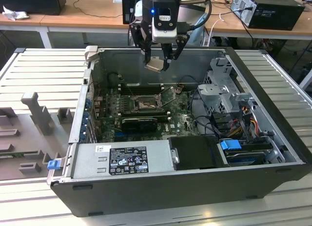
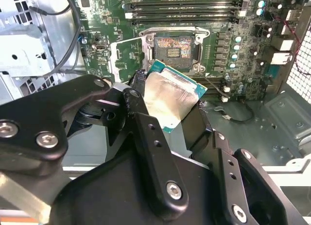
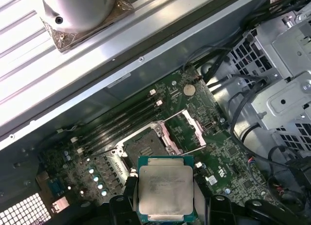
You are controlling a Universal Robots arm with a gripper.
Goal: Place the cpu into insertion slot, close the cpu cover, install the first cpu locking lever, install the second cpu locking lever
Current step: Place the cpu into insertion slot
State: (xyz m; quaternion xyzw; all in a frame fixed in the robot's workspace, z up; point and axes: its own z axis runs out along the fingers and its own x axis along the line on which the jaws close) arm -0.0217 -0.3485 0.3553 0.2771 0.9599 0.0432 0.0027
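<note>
My gripper point(image 1: 156, 61) hangs above the open computer case, shut on the cpu point(image 1: 155, 65) by two opposite edges. Both wrist views show the chip's pale silver face point(image 2: 170, 96) point(image 3: 165, 186) between the black fingers point(image 2: 141, 113), held well above the board. Below it lies the insertion slot point(image 1: 145, 104) point(image 2: 174, 47) point(image 3: 143, 146), bare, with its tan contact field showing. The cpu cover point(image 2: 127, 52) point(image 3: 182, 132) is swung open and stands to one side of the socket. The chip sits higher than the socket and a little towards the case's back wall.
Long black memory slots point(image 2: 184, 11) run beside the socket. A black graphics card point(image 1: 140, 122) lies in front of it and a power supply point(image 1: 124, 157) fills the case's front. A metal drive cage point(image 1: 219, 84) and cables point(image 1: 204, 113) stand at the exterior view's right.
</note>
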